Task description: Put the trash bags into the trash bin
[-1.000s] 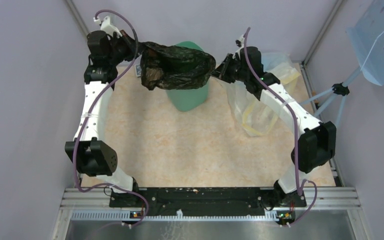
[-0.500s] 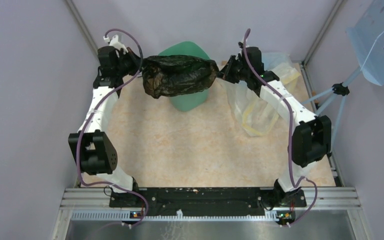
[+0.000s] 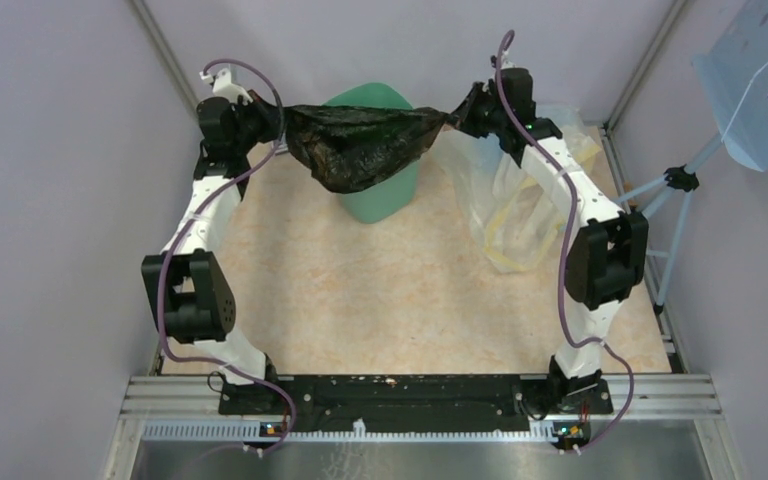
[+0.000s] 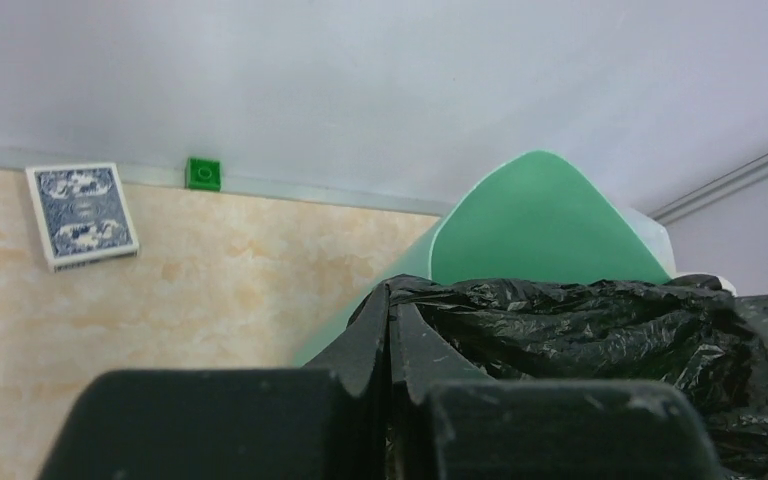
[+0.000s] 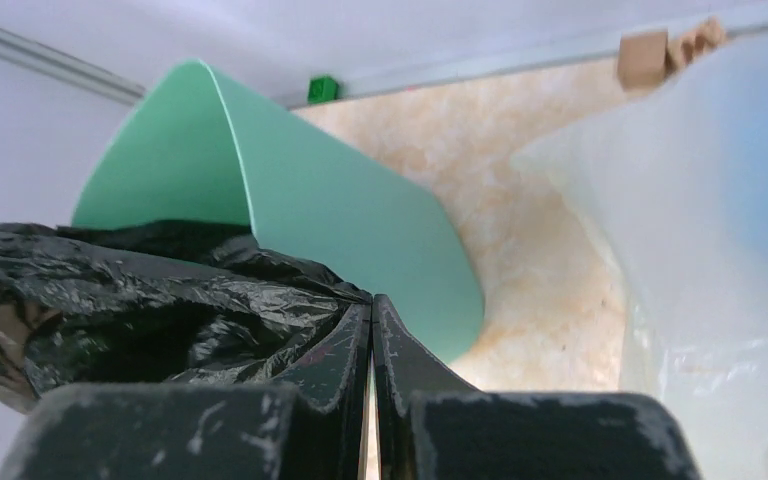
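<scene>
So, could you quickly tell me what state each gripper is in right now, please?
Left gripper: closed, holding one end of the black trash bag.
Right gripper: closed, holding the bag's other end.

Odds and ends on and around the beige table

A heap of pale clear plastic (image 3: pixel 515 205), with yellowish strips in it, lies on the right part of the marbled beige table (image 3: pixel 360 300), close to its right edge. Past that edge a light-blue metal panel (image 3: pixel 760 80) with round holes hangs tilted on a thin blue stand (image 3: pixel 675 180). By the far wall a blue-patterned deck of cards (image 4: pixel 82 215) lies flat on the table, with a small green block (image 4: pixel 203 173) near it at the foot of the wall. A tan block (image 5: pixel 643 46) sits at the far edge, near the plastic heap.
</scene>
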Available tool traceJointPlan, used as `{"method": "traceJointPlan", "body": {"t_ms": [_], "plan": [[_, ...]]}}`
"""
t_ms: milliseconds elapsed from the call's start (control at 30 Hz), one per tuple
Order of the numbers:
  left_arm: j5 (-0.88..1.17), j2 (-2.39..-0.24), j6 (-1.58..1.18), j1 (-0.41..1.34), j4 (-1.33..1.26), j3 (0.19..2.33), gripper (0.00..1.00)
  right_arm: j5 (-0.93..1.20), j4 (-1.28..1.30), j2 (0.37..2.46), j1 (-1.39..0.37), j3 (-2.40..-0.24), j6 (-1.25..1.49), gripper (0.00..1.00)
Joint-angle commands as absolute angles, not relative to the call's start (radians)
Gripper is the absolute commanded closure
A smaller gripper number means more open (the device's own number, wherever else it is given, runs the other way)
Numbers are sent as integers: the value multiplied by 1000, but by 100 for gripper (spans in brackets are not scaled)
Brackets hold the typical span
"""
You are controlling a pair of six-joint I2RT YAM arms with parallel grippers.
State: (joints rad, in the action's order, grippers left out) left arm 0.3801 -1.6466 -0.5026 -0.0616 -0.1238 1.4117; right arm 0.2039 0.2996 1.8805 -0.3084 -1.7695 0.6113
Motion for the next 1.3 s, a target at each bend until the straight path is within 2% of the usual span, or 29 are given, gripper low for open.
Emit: {"method": "traceJointPlan", "body": {"t_ms": [0,300,500,600,733,933,1100,1267], "plan": [[402,-1708,-535,-71,-304,1433,100,219,273,1933,-289,-1914,568,100],[463,-1881,-609,-73,-439,1508,100,284,312,2117,-287,-2085,572,100],[623,-2016,-700,-74,-451,1608,98,414,346,2236,-287,-2190,576,100],[708,-2050,-746,-71,-455,1612,97,507,323,2252,-295,-2173,581,100],[810,-2051,-837,-64,-549,1556,97,552,237,2195,-336,-2057,580,100],[924,-1962,-981,-42,-680,1383,98,564,117,1983,-383,-1780,602,100],[898,-1772,-991,-18,-696,1147,98,520,13,1715,-408,-1419,623,100],[854,-1586,-897,-17,-569,997,97,461,130,1538,-447,-1233,560,100]]}}
